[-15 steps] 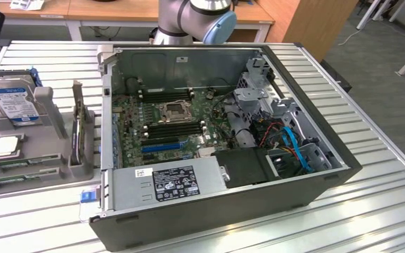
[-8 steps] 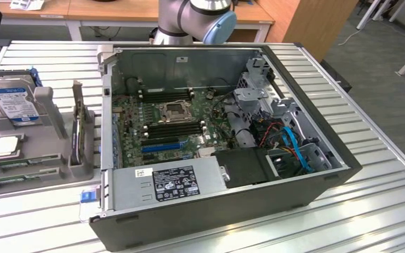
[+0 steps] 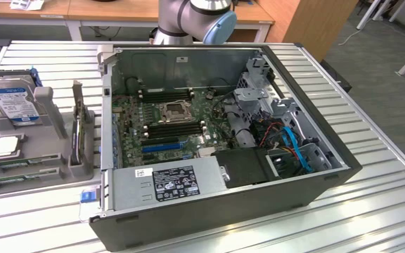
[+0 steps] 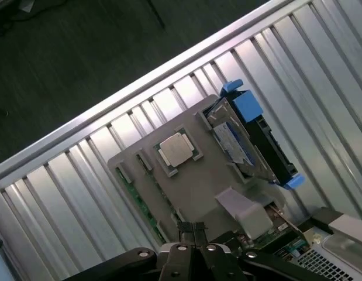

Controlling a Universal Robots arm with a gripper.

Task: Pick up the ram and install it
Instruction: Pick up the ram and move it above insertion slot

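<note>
Wrist view looks down on the gray tray (image 4: 210, 187) on the counter (image 4: 69, 193). The ram (image 4: 140, 202) stands on its long edge in its own holder there, so it cannot slide away. The end effector (image 4: 193, 225) hangs over the tray near the ram, fingers pressed together, holding nothing. The computer (image 3: 188, 216) sits beside the tray with its side off, so the slots inside can be reached.
</note>
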